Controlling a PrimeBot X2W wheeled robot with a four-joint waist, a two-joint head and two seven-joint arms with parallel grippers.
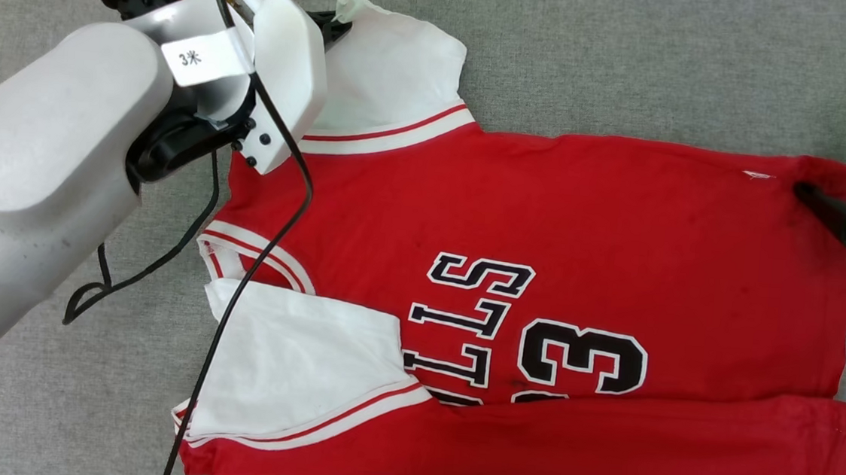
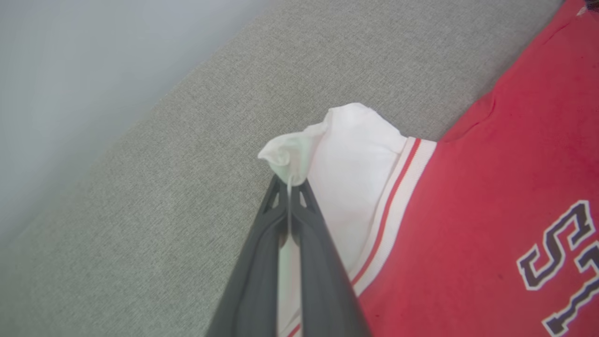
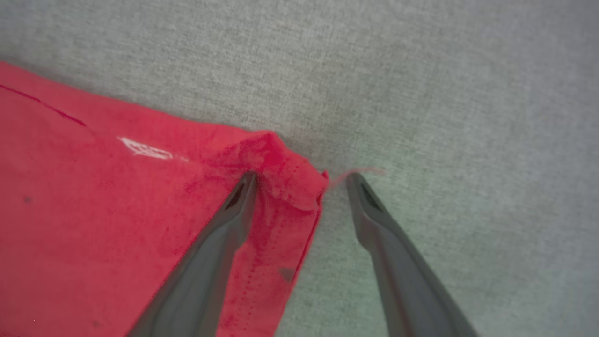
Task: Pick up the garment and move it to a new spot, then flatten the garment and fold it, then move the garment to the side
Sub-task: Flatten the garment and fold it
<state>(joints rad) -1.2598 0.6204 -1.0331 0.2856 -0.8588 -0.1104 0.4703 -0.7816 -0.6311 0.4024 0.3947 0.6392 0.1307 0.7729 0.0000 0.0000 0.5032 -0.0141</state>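
While the garment (image 1: 545,224) lies spread on the grey counter (image 1: 633,58), collar toward the robot's left and its near long edge folded over part of the black lettering, the left tool (image 2: 289,180) is pinched tight on the tip of the far white sleeve (image 2: 346,154), which stands up in a small peak. The right tool (image 3: 303,176) stands wide at the far hem corner, one finger over red cloth, the other over bare counter, gripping nothing.

Looks like a robotics lab bench: grey woven cloth surface (image 1: 633,58), plain pale wall (image 2: 56,70) behind, loose black cable (image 1: 274,245) trailing across, white tag (image 1: 192,58) on the arm (image 1: 36,162).
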